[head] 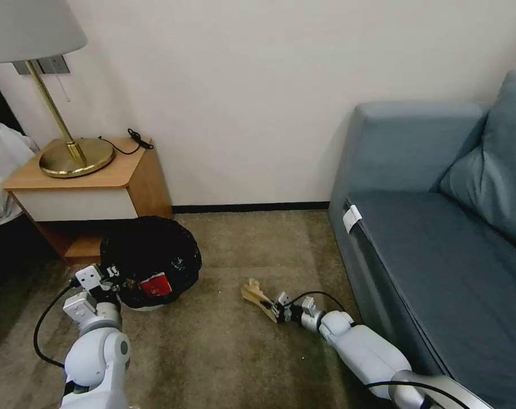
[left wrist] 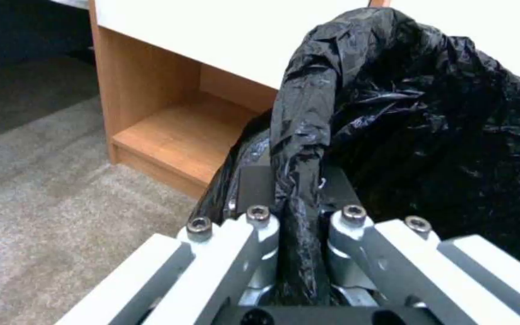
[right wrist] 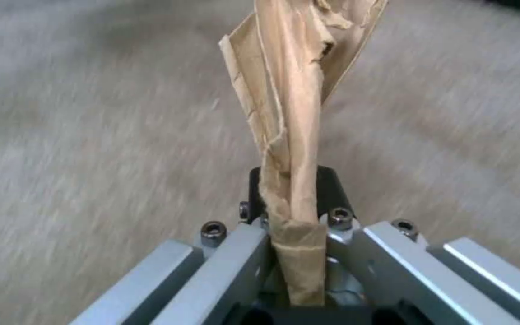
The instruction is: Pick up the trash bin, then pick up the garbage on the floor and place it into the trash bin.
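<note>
Nearest, the right pincer [head: 276, 310] pinches a crumpled tan paper scrap [head: 258, 296] low over the carpet; it looks light, soft and tearable. Left, the left pincer [head: 111, 279] clamps the bag-covered rim of the small round black-lined trash bin [head: 155, 255], probably light. Open carpet lies between; wooden nightstand [head: 87, 187] and blue sofa [head: 428, 238] flank it.

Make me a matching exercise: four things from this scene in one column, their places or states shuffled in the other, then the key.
1. trash bin
2. crumpled tan paper
3. red-and-white cup
4. brass lamp

A. on the wooden nightstand
B. pinched in the right hand
C. lying inside the bin
D. rim and black bag clamped by the left hand

Pairs: 1-D, 2-B, 3-C, 4-A
</note>
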